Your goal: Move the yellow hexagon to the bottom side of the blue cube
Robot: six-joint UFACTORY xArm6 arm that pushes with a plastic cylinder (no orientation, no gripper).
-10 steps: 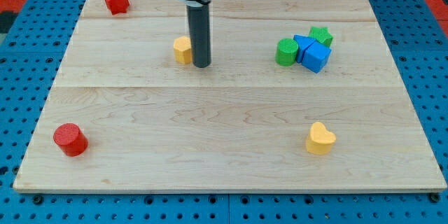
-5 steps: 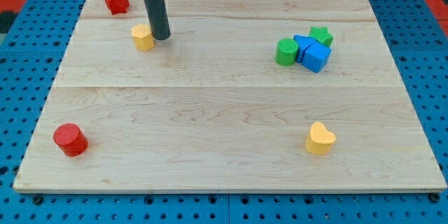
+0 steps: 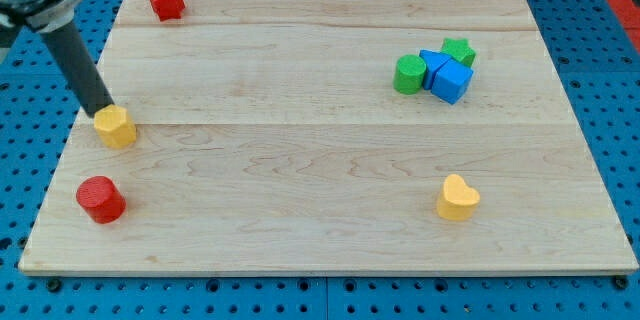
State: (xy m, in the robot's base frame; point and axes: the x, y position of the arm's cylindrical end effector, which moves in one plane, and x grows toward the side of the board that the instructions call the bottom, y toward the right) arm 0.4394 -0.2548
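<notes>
The yellow hexagon [image 3: 116, 127] lies near the board's left edge, at mid height. My tip [image 3: 101, 112] touches its upper left side; the dark rod slants up to the view's top left. The blue cube [image 3: 451, 81] sits at the upper right, in a tight cluster with a second blue block [image 3: 432, 61], a green cylinder [image 3: 408, 75] on its left and a green star [image 3: 459, 52] above it. The hexagon is far to the left of the cube.
A red star-like block [image 3: 165, 1] sits at the top left corner. A red cylinder [image 3: 100, 199] stands at the lower left, just below the hexagon. A yellow heart [image 3: 458, 198] lies at the lower right, below the cluster. The wooden board [image 3: 320, 160] rests on a blue pegboard.
The yellow hexagon has slid from the upper middle leftward and down to the left edge. My tip moved with it, from its right side to its upper left.
</notes>
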